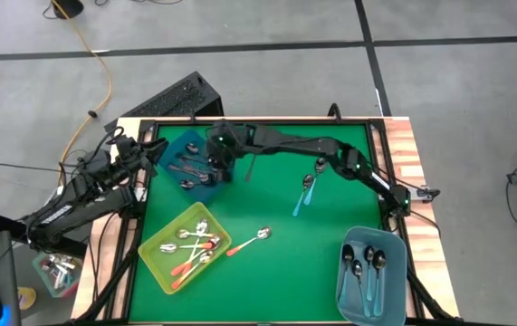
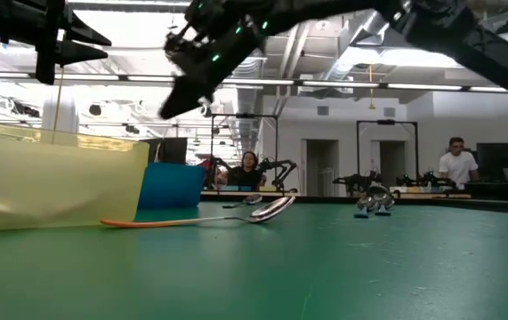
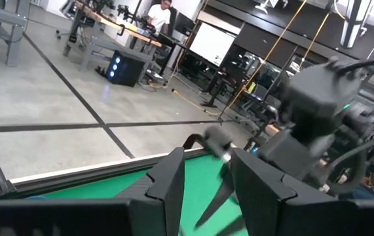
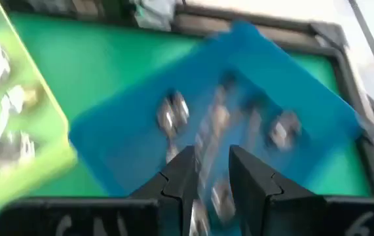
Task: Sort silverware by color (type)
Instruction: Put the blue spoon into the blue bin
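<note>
The right gripper (image 1: 215,170) hangs over the dark blue bin (image 1: 175,150) near the far left corner of the green table (image 1: 267,272). Its fingers (image 4: 180,176) are a little apart, and nothing is between them. Dark grey spoons (image 4: 172,113) lie in that bin, right under the gripper.

The left gripper (image 3: 206,180) waits at the table's far left edge, just beside the blue bin. Its fingers are a little apart too and hold nothing.

The yellow-green bin (image 1: 160,261) sits near the front left corner with orange-handled spoons (image 1: 190,263) inside. One more orange-handled spoon (image 1: 247,242) lies on the table just beside it.

Two teal-handled spoons lie on the table toward the far right. The light blue bin (image 1: 347,281) in the front right corner holds more teal-handled spoons (image 1: 373,272).
</note>
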`<state>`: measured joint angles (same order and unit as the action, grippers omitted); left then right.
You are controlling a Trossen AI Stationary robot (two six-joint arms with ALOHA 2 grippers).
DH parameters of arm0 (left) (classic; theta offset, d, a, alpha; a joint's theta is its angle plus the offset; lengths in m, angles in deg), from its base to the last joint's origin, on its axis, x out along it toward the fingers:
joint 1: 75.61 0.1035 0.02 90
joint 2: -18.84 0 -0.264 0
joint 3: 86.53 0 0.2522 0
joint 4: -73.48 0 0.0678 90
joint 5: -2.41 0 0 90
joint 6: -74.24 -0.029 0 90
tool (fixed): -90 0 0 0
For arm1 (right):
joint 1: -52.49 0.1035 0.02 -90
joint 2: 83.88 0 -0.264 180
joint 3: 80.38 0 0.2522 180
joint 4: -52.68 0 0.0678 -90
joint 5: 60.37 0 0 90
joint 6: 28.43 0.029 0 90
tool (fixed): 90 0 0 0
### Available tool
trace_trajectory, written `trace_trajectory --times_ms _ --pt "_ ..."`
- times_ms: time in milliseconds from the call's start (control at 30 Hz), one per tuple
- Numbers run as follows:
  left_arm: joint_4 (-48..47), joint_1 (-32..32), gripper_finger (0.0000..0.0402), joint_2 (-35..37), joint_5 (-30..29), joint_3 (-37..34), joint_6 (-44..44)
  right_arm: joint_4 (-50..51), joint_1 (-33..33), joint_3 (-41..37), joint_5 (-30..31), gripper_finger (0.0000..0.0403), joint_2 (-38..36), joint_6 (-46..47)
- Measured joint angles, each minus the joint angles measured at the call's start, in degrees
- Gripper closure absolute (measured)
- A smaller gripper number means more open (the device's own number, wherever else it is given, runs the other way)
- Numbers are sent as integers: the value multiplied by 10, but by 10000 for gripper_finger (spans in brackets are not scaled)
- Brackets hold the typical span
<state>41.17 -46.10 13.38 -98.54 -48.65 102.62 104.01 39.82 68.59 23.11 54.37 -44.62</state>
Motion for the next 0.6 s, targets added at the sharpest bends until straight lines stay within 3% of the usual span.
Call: trace_trajectory --times_ms 167,267,433,600 --pt "0 0 292 0 1 0 8 123 -1 -50 134 298 -77 48" --pt "0 0 292 0 2 0 8 244 -7 -51 176 298 -103 122" --pt "-1 0 292 0 9 0 3 405 -14 -52 188 298 -112 249" --pt "-6 0 292 0 11 0 2 529 -2 -53 189 298 -118 296"
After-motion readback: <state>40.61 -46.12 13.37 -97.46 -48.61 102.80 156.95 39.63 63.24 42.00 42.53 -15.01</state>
